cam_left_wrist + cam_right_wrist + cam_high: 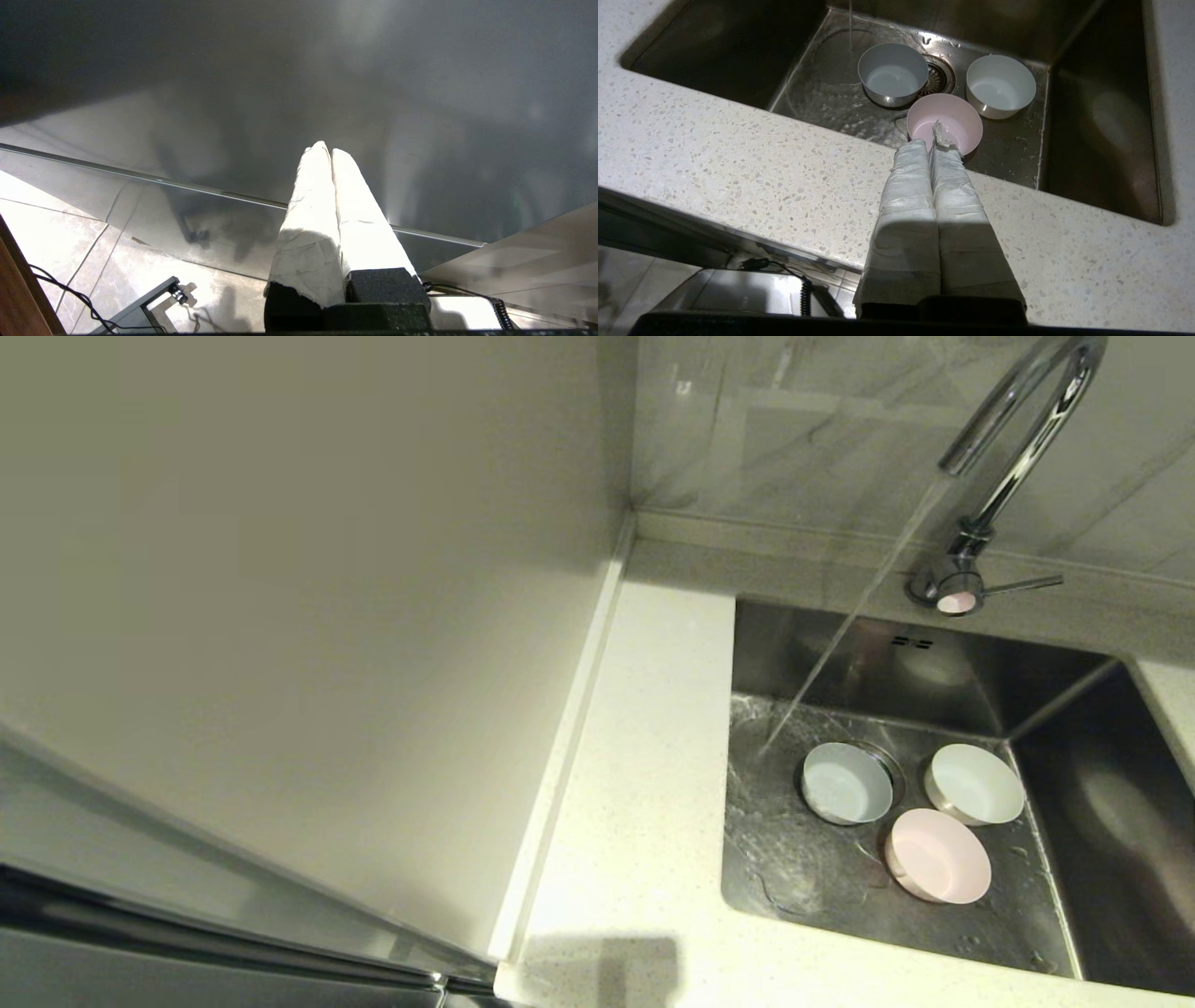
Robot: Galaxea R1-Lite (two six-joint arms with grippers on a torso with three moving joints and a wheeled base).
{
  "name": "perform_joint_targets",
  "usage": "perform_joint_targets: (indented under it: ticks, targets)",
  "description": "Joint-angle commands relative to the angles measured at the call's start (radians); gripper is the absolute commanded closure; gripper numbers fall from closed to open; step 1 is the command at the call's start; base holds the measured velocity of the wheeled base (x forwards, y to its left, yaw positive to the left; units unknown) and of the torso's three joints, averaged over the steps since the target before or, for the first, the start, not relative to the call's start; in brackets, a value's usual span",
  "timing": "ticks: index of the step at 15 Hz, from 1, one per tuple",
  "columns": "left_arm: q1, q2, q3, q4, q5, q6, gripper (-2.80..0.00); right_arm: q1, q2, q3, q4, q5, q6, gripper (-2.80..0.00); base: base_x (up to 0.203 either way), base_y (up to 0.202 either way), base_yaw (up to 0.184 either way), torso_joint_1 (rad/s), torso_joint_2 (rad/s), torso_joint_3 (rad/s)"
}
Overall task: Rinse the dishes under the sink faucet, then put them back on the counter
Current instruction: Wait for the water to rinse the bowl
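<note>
Three dishes stand upright on the floor of the sink (803, 877): a pale blue-grey bowl (845, 783) over the drain, a whitish-mint bowl (976, 783) to its right, and a pale pink bowl (937, 855) nearest the front. Water streams from the chrome faucet (1018, 439) onto the sink floor left of the blue-grey bowl (893, 73). My right gripper (930, 145) is shut and empty, held over the front counter (738, 154) short of the pink bowl (952, 116). My left gripper (326, 150) is shut and empty, parked low beside a steel panel. Neither arm shows in the head view.
The counter (644, 784) runs left of and in front of the sink. A cream wall panel (280, 569) closes off the left side. The faucet's thin lever (1022, 584) points right. The drain strainer (941, 79) shows between the bowls. Below the counter are a coiled cable and floor tiles.
</note>
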Motion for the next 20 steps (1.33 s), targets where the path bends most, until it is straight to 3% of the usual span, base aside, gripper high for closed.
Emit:
perform_joint_targets:
  ticks: [1, 3, 5, 6, 8, 10, 20]
  targets:
    - [0.001, -0.003, 0.000, -0.001, 0.000, 0.000, 0.00, 0.001, 0.000, 0.000, -0.002, 0.017, -0.052, 0.00, 0.000, 0.000, 0.000, 0.000, 0.00, 0.000]
    - [0.000, -0.003, 0.000, -0.001, 0.000, -0.001, 0.00, 0.001, 0.000, -0.006, 0.015, 0.018, -0.024, 0.00, 0.000, 0.000, 0.000, 0.000, 0.00, 0.000]
    - [0.001, -0.003, 0.000, -0.001, 0.002, -0.001, 0.00, 0.001, 0.000, -0.005, 0.013, -0.031, 0.112, 0.00, 0.000, 0.000, 0.000, 0.000, 0.00, 0.000]
    - [0.001, -0.003, 0.000, -0.001, 0.000, -0.001, 0.00, 0.001, 0.000, -0.004, 0.012, -0.035, 0.120, 0.00, 0.000, 0.000, 0.000, 0.000, 0.00, 0.000]
    - [0.001, -0.004, 0.000, -0.001, 0.001, -0.001, 0.00, 0.001, 0.000, -0.002, 0.010, -0.034, 0.091, 0.00, 0.000, 0.000, 0.000, 0.000, 0.00, 0.000]
    - [0.000, -0.003, 0.000, -0.001, 0.000, -0.001, 0.00, 0.001, 0.000, -0.001, 0.011, 0.000, 0.003, 0.00, 0.000, 0.000, 0.000, 0.000, 0.00, 0.000]
    - [0.001, -0.005, 0.000, -0.001, 0.000, -0.001, 0.00, 0.001, 0.000, -0.001, 0.011, 0.002, 0.009, 0.00, 0.000, 0.000, 0.000, 0.000, 0.00, 0.000]
